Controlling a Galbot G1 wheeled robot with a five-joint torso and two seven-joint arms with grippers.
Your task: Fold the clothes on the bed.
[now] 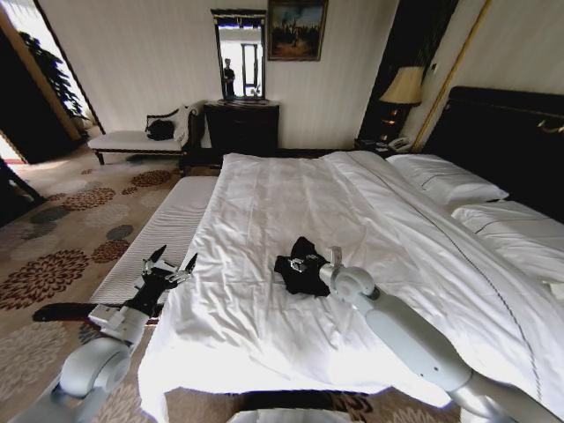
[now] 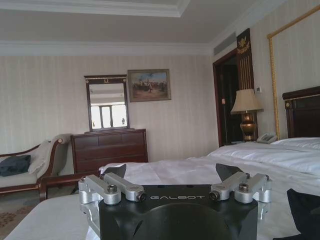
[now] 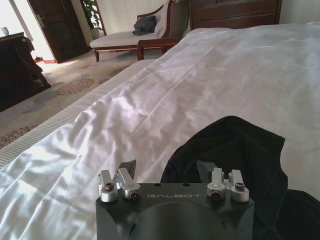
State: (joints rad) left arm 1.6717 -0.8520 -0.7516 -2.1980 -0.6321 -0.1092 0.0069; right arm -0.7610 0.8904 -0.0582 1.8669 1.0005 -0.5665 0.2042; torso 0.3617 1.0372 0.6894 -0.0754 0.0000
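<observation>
Black T-shirt (image 1: pixel 298 267) lies crumpled in a small heap on the white sheet of the bed (image 1: pixel 291 203), toward the foot end, roughly mid-width. No lettering readable, fabric bunched up.

Right arm reaches in from the lower right, stretched diagonally across the bed with the forearm low over the sheet. Right claw (image 1: pixel 310 262) sits at the near-right edge of the T-shirt heap, released, fingers spread. In the right wrist view the right claw (image 3: pixel 166 170) has both dark fingertips (image 3: pixel 128 167) apart, only the right one over the black fabric (image 3: pixel 240 165); can't tell if it touches it. Nothing gripped between them.

Left arm comes up from the lower left, elbow bent, wrist raised at the bed's left edge near the foot corner. Left claw (image 1: pixel 170 263) released, fingers splayed wide, pointing away toward the wall with the dresser, holding nothing, well apart from the T-shirt. Left wrist view: left claw (image 2: pixel 172 172) open over the white sheet, a bit of the black T-shirt (image 2: pixel 306 215) off to one side.

White-cushioned bench (image 1: pixel 163 233) runs along the bed's left side, just beside the left claw. Pillows (image 1: pixel 445 181) at the head end by the dark headboard (image 1: pixel 507 141).
</observation>
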